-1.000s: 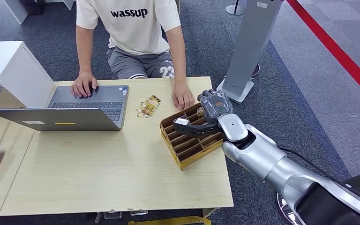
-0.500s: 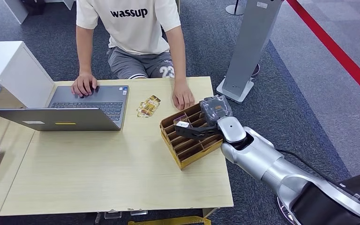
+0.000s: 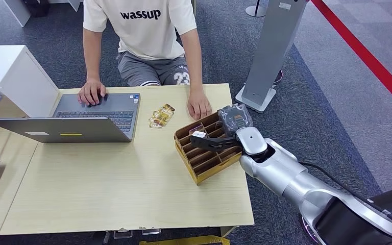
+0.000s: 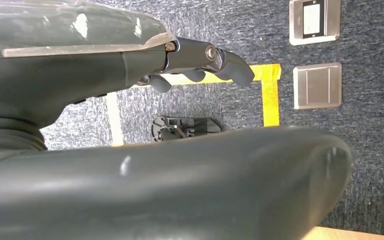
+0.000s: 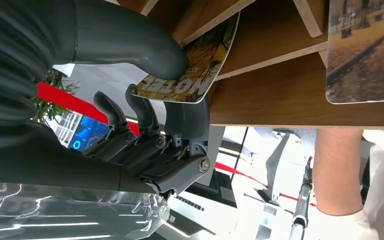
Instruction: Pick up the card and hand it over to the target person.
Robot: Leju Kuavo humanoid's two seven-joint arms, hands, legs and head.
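Observation:
A wooden slotted organiser (image 3: 204,166) stands on the table's right part. My right hand (image 3: 219,135) reaches into its far slots from the right. A card with an autumn picture (image 5: 190,70) stands out of a slot, and its pale edge (image 3: 199,134) shows in the head view. My thumb (image 5: 130,45) presses on the card's face with the dark fingers (image 5: 180,125) behind it, so the card is pinched. The person (image 3: 143,30) sits across the table, one hand (image 3: 199,107) flat near the organiser. My left hand (image 4: 200,65) hangs over the floor, fingers loosely apart and holding nothing.
Another card (image 5: 365,50) stands in a neighbouring slot. An open laptop (image 3: 81,120) lies under the person's other hand. A few overlapping yellow cards lie between laptop and organiser. A white box (image 3: 15,71) is at the left, a grey stand (image 3: 270,51) beyond the table's right.
My right hand has sunk a little lower into the organiser and its fingers have closed around the card. The person has not moved.

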